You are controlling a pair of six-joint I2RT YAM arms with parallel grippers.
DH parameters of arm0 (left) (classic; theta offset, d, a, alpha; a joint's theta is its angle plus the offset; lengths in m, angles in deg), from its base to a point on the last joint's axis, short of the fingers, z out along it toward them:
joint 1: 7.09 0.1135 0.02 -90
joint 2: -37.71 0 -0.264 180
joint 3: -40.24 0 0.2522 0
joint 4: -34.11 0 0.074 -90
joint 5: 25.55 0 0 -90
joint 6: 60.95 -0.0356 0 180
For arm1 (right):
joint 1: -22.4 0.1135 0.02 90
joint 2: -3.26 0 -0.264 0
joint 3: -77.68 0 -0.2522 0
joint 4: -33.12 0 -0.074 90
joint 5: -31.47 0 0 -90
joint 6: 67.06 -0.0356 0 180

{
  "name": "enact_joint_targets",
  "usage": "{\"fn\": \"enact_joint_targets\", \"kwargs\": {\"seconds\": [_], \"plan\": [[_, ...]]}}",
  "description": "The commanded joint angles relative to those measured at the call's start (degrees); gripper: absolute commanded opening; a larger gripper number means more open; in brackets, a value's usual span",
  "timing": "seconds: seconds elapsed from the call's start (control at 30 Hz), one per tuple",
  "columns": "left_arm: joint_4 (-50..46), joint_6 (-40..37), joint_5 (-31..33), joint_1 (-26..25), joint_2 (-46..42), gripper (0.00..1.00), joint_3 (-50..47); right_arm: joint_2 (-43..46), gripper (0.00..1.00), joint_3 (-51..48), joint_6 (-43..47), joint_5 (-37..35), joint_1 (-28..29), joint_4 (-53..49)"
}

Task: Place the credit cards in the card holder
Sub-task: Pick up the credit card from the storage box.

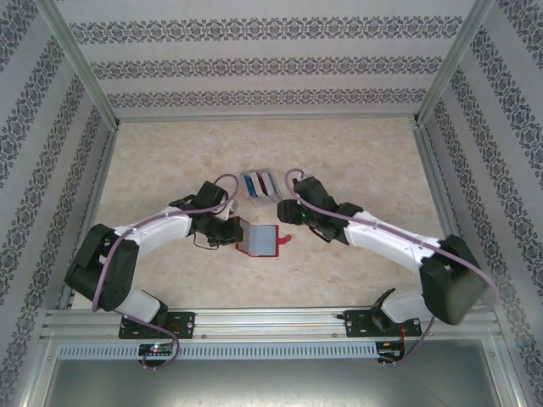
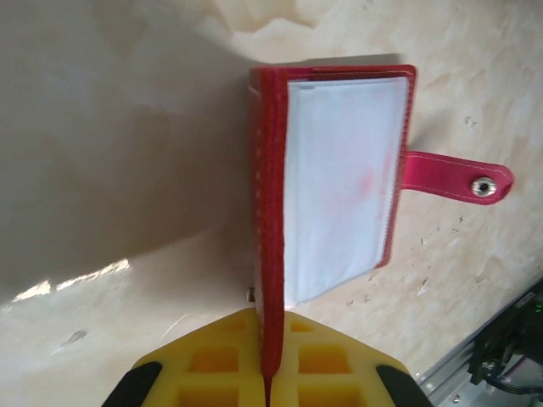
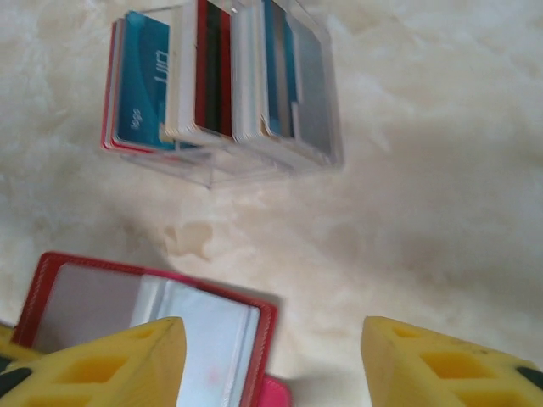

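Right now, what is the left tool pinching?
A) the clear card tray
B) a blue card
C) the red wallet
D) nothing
C: in the left wrist view, the left tool is closed on the edge of one cover of the open red wallet.

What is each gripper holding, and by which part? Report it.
The left gripper is shut on the card holder, pinching the edge of its upright red cover. The right gripper is open, holding nothing.
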Motion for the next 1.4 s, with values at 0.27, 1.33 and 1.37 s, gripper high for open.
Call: {"fn": "enact_joint_targets", "kwargs": {"seconds": [0.27,1.33,1.37], "plan": [[-1.7,3.2,-3.9,8.8,-11.2,0.0,-4.6,-24.0,0.67,26.6,11.4,-4.5,1.5,-8.9],[-1.9,2.0,-4.1,9.9,-9.7,0.0,-4.3,-36.9,0.51,43.7,26.6,-27.0,2.3,-20.1],[-1.8,2.0,-4.2,9.8,-9.7,0.0,-4.3,-37.1,0.51,44.0,27.0,-27.3,2.3,-20.3]]}}
